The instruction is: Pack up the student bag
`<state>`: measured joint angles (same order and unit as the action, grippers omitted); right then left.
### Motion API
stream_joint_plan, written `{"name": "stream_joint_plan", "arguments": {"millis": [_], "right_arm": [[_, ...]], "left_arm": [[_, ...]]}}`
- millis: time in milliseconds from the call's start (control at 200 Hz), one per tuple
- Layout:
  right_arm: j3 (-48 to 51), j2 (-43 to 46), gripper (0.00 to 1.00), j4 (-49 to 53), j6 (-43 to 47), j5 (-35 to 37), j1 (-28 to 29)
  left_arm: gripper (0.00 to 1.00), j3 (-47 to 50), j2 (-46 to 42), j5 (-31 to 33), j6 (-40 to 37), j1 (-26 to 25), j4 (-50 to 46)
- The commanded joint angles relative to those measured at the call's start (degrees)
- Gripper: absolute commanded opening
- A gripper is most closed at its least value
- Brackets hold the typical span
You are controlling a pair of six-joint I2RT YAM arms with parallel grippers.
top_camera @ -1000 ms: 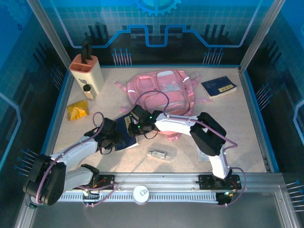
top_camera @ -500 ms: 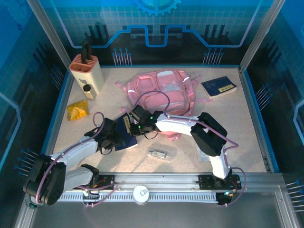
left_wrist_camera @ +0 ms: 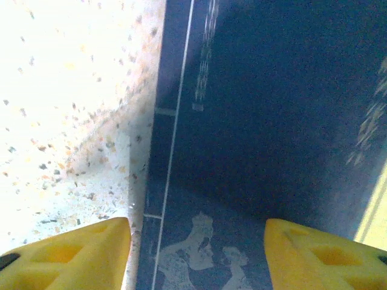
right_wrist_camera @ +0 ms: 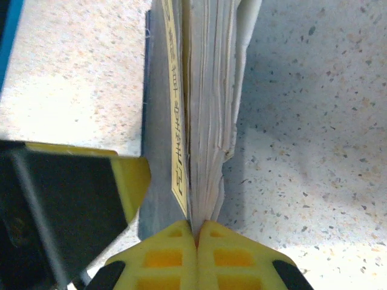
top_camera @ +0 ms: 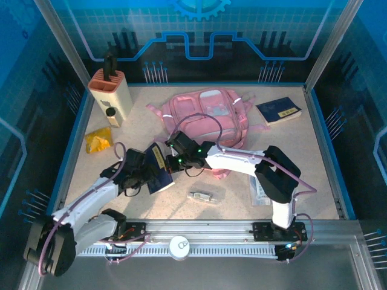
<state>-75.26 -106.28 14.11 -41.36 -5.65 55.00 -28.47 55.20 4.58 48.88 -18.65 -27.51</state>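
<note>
The student bag (top_camera: 208, 118) lies at the far middle of the table (top_camera: 314, 151). Nearer, the dark blue book (top_camera: 162, 178) is tipped up. The right wrist view shows the right gripper (right_wrist_camera: 196, 228) pinched tight, apparently on its cover edge. The left wrist view shows the left gripper (left_wrist_camera: 196, 254) spread wide over the cover.

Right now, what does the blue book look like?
The book is dark blue with a yellow strip, pale drawn figures on its cover and white pages. It stands tilted on edge on the speckled table, before the bag. The right gripper pinches its edge; the left gripper is open over its cover.
</note>
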Motion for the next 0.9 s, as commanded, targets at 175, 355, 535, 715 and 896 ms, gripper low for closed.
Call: {"name": "stream_joint_plan", "arguments": {"millis": [175, 355, 535, 715, 896], "right_arm": [[3.15, 12.04, 0.0, -3.41, 0.76, -7.99, -6.42], [6.26, 17.77, 0.0, -6.68, -1.03, -15.58, -11.65], [9.26, 22.3, 0.0, -10.01, -4.51, -20.89, -16.01], [11.18, 24.61, 0.0, -12.2, -7.68, -23.07, -18.3], [12.59, 25.15, 0.0, -14.97, -9.74, -24.71, -19.65]], "left_arm": [[0.72, -6.46, -10.93, -9.99, -3.45, 8.01, -6.12], [0.8, -6.82, -10.76, -21.04, -0.18, 9.6, 2.27], [0.76, -5.91, -7.68, -29.2, 3.64, 9.61, 13.87], [0.65, -3.82, -6.21, -34.29, 9.8, 8.77, 29.51], [0.55, -5.37, -4.17, -34.02, 10.48, 6.84, 29.91]]}}
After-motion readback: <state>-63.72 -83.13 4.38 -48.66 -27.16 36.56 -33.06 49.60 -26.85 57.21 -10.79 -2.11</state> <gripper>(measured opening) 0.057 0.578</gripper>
